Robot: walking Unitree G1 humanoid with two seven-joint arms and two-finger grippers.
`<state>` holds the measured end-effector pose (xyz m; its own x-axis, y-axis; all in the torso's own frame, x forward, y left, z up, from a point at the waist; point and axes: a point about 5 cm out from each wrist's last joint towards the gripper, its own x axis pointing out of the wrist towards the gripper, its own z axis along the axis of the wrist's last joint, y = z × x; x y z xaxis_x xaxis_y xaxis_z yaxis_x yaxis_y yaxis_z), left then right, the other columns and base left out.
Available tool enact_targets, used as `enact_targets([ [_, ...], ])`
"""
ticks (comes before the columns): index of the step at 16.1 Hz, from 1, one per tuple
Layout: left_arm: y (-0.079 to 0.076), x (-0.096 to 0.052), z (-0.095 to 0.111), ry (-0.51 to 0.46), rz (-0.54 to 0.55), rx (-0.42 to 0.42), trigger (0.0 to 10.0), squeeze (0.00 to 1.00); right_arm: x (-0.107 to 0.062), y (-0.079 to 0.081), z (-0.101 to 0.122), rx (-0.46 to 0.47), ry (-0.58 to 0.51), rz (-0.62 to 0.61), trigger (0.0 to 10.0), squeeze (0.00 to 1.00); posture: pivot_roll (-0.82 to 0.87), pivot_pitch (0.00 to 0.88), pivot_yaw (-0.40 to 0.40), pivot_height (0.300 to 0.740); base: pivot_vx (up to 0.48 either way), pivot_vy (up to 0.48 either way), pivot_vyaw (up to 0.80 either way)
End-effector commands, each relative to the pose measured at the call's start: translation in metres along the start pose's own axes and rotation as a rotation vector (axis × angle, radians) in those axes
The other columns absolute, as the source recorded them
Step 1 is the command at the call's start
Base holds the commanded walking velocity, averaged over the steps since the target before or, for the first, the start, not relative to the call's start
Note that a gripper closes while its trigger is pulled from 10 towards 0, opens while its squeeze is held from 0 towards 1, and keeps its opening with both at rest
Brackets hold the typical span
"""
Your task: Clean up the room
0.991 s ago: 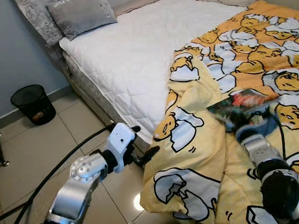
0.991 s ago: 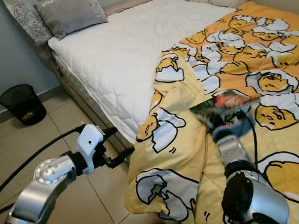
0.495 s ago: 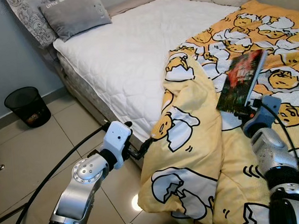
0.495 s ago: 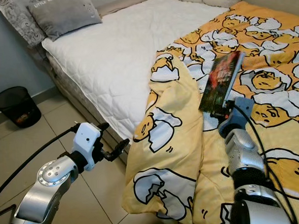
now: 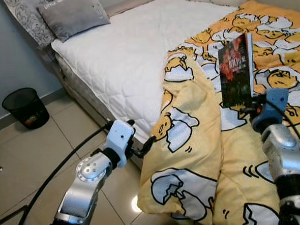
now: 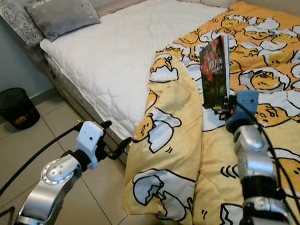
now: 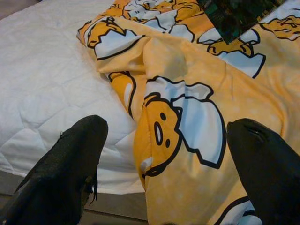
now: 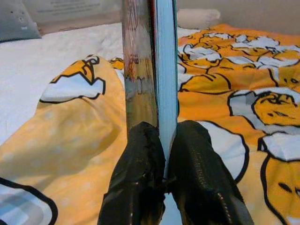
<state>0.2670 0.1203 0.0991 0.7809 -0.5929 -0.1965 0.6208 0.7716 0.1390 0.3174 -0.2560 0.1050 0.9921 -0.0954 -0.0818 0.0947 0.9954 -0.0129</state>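
So the book [image 5: 236,70] is what's in play here: dark cover with red lettering, held upright in the right-center of the frame, clear of the yellow egg-print duvet [image 5: 202,140] that lies rumpled below it. The right gripper [image 8: 161,140] has it pinched by the bottom edge, both black fingers [image 8: 138,159] clamped tight on either side of the cover and pages, so that grip looks pretty solid to me. The left gripper [image 7: 164,154] sits lower left of center, near the edge of the bed [image 5: 126,58], fingers spread wide with nothing between them, pointing at the hanging fold of duvet. My read is we're at the carry step of the tidy-up: book is picked, not yet put anywhere. Next move calls for finding a spot for it, and I can't see a shelf or desk from here, so probably turning away from the bed first. Upper left has a grey pillow [image 5: 70,15], and a black wastebasket [image 5: 25,106] sits on the tile floor [image 5: 35,150] at the left edge.
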Motion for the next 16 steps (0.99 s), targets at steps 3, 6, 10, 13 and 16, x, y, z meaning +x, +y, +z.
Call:
enact_targets([
  [3, 0.003, -0.001, 0.001, -0.017, 0.015, -0.029, 10.0, 0.00, -0.005, 0.009, 0.013, 0.005, -0.099, 0.007, 0.0, 0.00, -0.01, 0.000, 0.057, 0.740, 0.000, 0.000, 0.00],
  [6, 0.012, 0.003, 0.010, -0.116, 0.006, -0.262, 10.0, 1.00, -0.014, 0.034, 0.023, 0.159, -0.133, 0.275, 0.0, 0.00, -0.02, 0.000, 0.068, 0.740, 0.000, 0.000, 0.00],
  [10, 0.039, 0.007, 0.027, -0.238, -0.026, -0.475, 10.0, 1.00, -0.023, 0.054, 0.043, 0.261, -0.158, 0.609, 0.0, 0.00, -0.03, 0.000, 0.068, 0.740, 0.000, 0.000, 0.00],
  [13, 0.071, 0.006, 0.040, -0.334, -0.042, -0.641, 10.0, 1.00, -0.042, 0.070, 0.059, 0.306, -0.151, 0.897, 0.0, 0.00, -0.03, 0.000, 0.069, 0.740, 0.000, 0.000, 0.00],
  [16, 0.086, 0.009, 0.043, -0.418, -0.160, -0.835, 10.0, 0.00, -0.064, 0.085, 0.080, 0.399, -0.143, 1.162, 0.0, 0.00, -0.03, 0.000, 0.073, 0.740, 0.000, 0.000, 0.00],
])
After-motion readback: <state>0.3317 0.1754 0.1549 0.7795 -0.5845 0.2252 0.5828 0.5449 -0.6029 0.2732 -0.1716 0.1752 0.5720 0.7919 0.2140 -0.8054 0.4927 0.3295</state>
